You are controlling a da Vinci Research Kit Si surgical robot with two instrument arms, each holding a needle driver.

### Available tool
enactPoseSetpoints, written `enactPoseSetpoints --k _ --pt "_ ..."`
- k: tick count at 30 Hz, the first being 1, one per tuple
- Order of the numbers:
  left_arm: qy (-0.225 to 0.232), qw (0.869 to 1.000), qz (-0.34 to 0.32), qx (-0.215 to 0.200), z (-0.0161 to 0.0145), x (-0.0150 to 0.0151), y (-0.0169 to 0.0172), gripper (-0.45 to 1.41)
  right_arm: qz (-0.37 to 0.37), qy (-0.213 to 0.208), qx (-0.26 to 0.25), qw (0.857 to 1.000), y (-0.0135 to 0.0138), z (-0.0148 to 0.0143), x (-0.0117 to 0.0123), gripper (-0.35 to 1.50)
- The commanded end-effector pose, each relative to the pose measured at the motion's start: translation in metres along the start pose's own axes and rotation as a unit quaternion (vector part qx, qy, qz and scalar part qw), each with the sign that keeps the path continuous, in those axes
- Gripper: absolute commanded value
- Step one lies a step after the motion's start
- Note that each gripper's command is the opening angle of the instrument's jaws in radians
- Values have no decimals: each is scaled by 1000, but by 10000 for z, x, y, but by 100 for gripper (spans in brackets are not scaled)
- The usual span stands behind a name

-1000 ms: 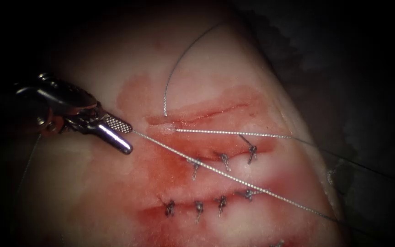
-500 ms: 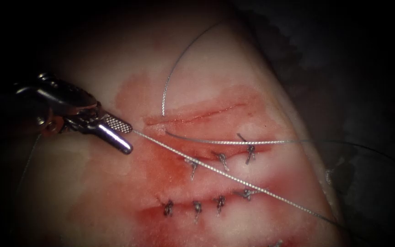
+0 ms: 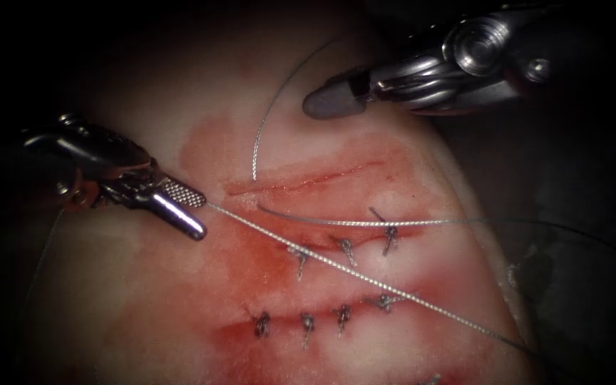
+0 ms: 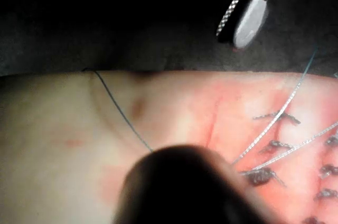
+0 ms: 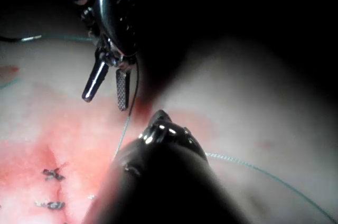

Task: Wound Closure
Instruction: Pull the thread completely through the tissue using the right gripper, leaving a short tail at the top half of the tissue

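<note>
The tissue (image 3: 180, 299) has an unstitched cut (image 3: 301, 182) above two rows of stitches (image 3: 347, 249). My left tool (image 3: 199, 214) is left of the cut with its jaws apart and nothing between them. A taut thread (image 3: 336, 265) starts at the tip of its serrated jaw and runs down to the right across the stitches. In the right wrist view the left tool (image 5: 104, 102) also has its jaws spread, with thread (image 5: 124, 129) beside them. My right tool (image 3: 315, 103) hovers above the tissue, holding nothing. The left wrist view shows the right tool (image 4: 237, 28) slightly open.
A slack thread (image 3: 393, 222) lies from the cut's left end out to the right. Another strand (image 3: 265, 121) arcs up from the cut toward the tissue's far edge. Red fluid (image 3: 265, 257) stains the tissue around the cuts. Dark cloth (image 3: 579, 249) lies to the right.
The thread running right from the cut went from taut to slack. My right tool has come into view from the upper right. The left tool has not moved.
</note>
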Motion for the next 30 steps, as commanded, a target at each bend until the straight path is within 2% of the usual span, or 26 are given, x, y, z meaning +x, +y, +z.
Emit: enactPoseSetpoints --k 1,4,7,10,19,29,30 --pt "-1 1000 2 0 4 -8 4 66 -8 18 6 1000 9 17 5 29" --pt "-1 1000 2 0 4 -8 4 66 -24 68 24 997 11 24 23 41" --pt "-2 1000 2 -1 5 -7 5 66 -40 118 52 991 8 38 44 42" --pt "-2 1000 2 -1 6 -7 5 66 -45 135 58 988 2 49 53 44" --pt "-2 1000 2 -1 5 -7 5 66 -53 153 51 986 -19 84 73 46" --pt "-2 1000 2 -1 5 -7 5 66 -55 167 58 983 -32 89 71 42" --pt "-2 1000 2 -1 5 -7 5 66 -56 171 60 982 -33 90 71 34"
